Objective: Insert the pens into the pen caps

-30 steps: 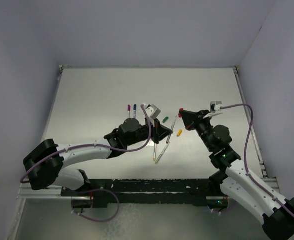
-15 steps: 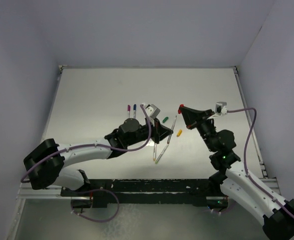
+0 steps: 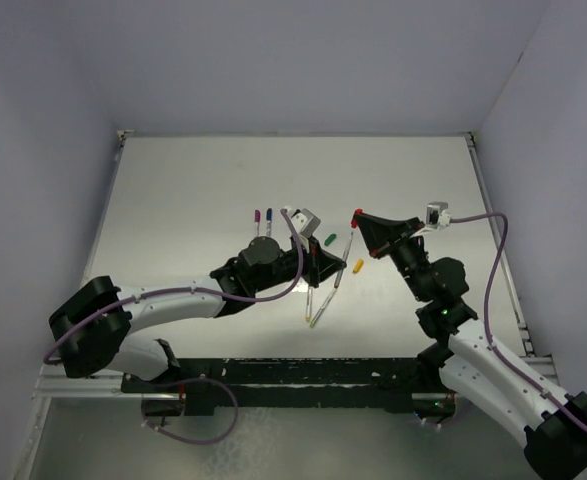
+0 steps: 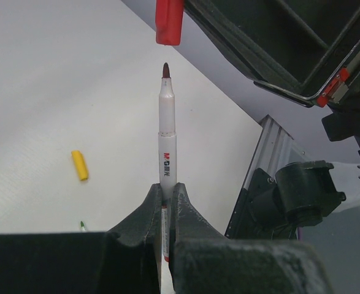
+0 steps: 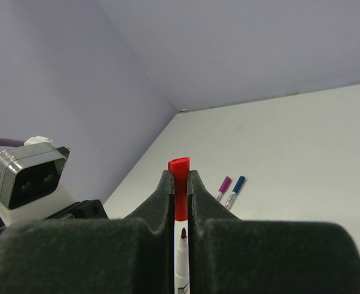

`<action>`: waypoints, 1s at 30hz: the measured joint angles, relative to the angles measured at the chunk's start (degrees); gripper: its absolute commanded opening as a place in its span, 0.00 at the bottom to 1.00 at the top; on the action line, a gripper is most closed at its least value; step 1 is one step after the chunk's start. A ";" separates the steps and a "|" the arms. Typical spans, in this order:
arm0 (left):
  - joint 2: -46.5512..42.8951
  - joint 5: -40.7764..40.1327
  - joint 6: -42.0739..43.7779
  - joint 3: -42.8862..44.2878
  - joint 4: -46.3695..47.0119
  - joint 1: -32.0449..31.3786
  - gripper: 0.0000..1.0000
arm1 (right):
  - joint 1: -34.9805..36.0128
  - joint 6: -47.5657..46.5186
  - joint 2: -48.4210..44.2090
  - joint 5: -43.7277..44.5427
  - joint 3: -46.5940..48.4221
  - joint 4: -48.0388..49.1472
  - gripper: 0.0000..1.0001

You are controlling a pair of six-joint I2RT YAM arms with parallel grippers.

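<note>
Red cap (image 4: 169, 21), clamped in our right pincer (image 5: 179, 177), has edged toward the pen (image 4: 165, 135) our left pincer (image 4: 167, 187) clamps. We judge seating comes next.

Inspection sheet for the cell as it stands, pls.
Surface: pale table, no spills seen.
Job's things: purple-capped pen and blue-capped pen side by side; green cap and yellow cap loose; uncapped pens lying loose.
Clutter: nothing seen.
Grippers: left gripper shut on red-tipped pen; right gripper shut on red cap, just off the tip, not on.
Cables: purple cables along both arms.
Surroundings: lavender walls.
</note>
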 measured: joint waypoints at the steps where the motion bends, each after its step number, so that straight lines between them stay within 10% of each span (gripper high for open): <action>1: 0.00 0.00 0.00 0.00 0.00 0.00 0.00 | 0.00 -0.02 0.00 -0.02 0.00 -0.02 0.00; 30: 0.00 -1.03 0.02 0.00 0.00 0.00 0.00 | 0.00 -0.46 -0.04 -1.27 -0.81 -0.87 0.00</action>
